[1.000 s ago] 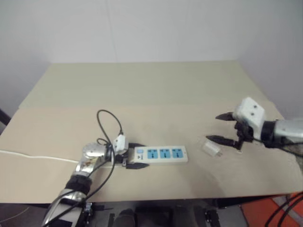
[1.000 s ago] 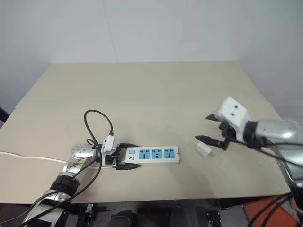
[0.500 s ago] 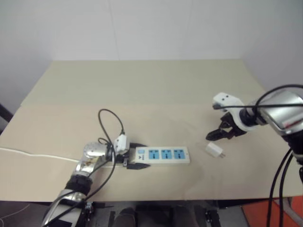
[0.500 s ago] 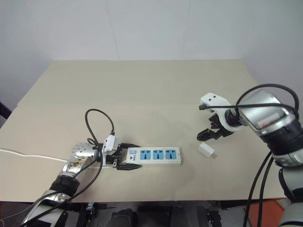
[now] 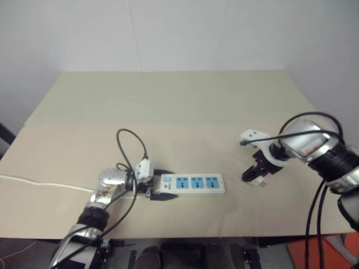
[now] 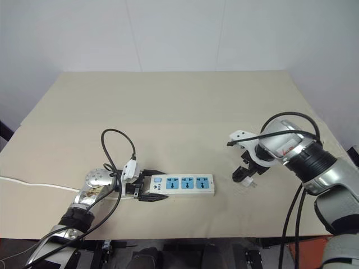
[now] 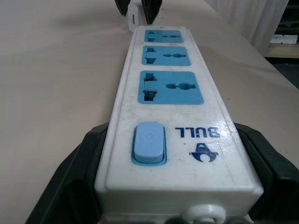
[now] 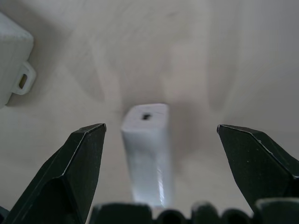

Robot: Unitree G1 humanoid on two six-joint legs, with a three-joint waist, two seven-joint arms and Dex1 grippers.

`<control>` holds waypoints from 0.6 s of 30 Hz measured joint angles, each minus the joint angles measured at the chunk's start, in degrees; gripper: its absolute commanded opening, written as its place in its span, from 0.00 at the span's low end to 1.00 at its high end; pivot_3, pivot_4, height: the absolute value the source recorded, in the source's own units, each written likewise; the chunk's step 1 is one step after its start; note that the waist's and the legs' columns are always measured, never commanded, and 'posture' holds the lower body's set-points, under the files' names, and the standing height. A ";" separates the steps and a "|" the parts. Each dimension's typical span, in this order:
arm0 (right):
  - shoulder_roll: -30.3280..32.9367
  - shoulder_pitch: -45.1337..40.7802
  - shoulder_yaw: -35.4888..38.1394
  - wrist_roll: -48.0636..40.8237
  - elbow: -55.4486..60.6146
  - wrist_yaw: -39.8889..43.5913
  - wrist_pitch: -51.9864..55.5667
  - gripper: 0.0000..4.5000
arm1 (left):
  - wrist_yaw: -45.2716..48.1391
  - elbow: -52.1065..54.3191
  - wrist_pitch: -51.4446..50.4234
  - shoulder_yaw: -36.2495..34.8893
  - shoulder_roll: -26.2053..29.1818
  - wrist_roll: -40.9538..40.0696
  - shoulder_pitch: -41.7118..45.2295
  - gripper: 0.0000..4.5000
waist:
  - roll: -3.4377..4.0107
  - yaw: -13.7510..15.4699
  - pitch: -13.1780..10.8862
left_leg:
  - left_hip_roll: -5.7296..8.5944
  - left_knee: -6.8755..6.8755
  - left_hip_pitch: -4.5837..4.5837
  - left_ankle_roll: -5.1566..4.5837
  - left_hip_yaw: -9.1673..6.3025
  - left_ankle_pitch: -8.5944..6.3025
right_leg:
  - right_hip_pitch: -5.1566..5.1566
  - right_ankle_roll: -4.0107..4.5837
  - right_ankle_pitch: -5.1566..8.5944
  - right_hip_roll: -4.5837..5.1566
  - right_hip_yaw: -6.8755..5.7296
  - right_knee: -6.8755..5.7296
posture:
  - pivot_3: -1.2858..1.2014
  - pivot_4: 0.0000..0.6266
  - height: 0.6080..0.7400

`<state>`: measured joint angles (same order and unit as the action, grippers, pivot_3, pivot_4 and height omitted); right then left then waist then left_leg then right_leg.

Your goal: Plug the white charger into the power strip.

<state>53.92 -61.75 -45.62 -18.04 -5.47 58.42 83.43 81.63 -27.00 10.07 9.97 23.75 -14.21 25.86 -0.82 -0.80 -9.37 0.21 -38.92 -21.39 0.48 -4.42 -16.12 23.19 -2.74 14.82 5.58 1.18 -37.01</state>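
Observation:
The power strip (image 5: 193, 183) lies flat near the table's front, a long white bar with three blue socket panels and a blue switch (image 7: 148, 142). My left gripper (image 5: 166, 184) is shut on its switch end, one black finger pressed to each long side. The white charger (image 6: 245, 178) lies on the table to the right of the strip's far end. My right gripper (image 6: 245, 172) points down over it, open, with one finger on each side and a gap to both. In the right wrist view the charger (image 8: 147, 154) stands between the spread fingertips (image 8: 88, 140), untouched.
A thin white cord (image 5: 33, 182) runs from the strip off the table's left edge. A black cable loop (image 5: 132, 148) rises from my left wrist. The strip's far end (image 8: 14, 60) lies close beside the charger. The beige table (image 5: 179, 106) stretches behind.
My right gripper has swung in from the right, turned to point downward and sunk over the charger, still open. The left gripper and the strip have not moved.

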 measured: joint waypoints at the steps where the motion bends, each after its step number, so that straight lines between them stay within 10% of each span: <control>1: -0.35 0.16 -0.07 0.10 0.00 -0.08 -0.12 1.00 | 0.01 0.04 -0.09 0.00 0.04 0.00 0.00 0.74 | 0.00 -0.01 0.00 | 0.00 0.00 0.00 0.00 0.00 0.00 | 0.00 0.00 0.00 0.00 0.00 0.00 | 0.52 0.24 1.00; 6: -1.48 0.91 -0.10 1.31 0.00 -1.13 -0.97 1.00 | -0.02 0.09 -0.21 0.02 0.11 0.00 -0.01 0.74 | 0.00 -0.04 0.00 | 0.00 0.00 0.01 0.00 0.00 0.00 | 0.00 0.00 0.00 -0.01 0.00 0.00 | 0.52 0.24 1.00; 16: -0.95 2.28 -0.10 3.34 1.98 -0.80 -3.24 0.26 | -0.20 0.74 -0.33 0.04 0.68 0.00 -0.35 0.74 | -0.01 -0.19 0.01 | -0.02 0.00 0.02 0.00 -0.01 0.00 | 0.00 0.00 0.00 -0.04 0.00 -0.01 | 0.52 0.24 1.00; 18: -0.71 2.65 -0.10 3.54 3.08 -0.75 -3.62 0.25 | -0.23 0.78 -0.34 0.04 0.82 0.00 -0.38 0.74 | -0.01 -0.20 0.01 | -0.02 -0.01 0.02 0.00 -0.01 0.00 | 0.00 0.00 0.00 -0.04 0.00 -0.02 | 0.52 0.24 1.00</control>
<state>53.21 -59.09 -45.73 -14.51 -2.38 57.67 79.81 81.40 -26.22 9.73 10.01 24.57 -14.21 25.49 -0.83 -1.00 -9.36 0.19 -38.92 -21.37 0.48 -4.43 -16.12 23.19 -2.74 14.82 5.55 1.18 -37.02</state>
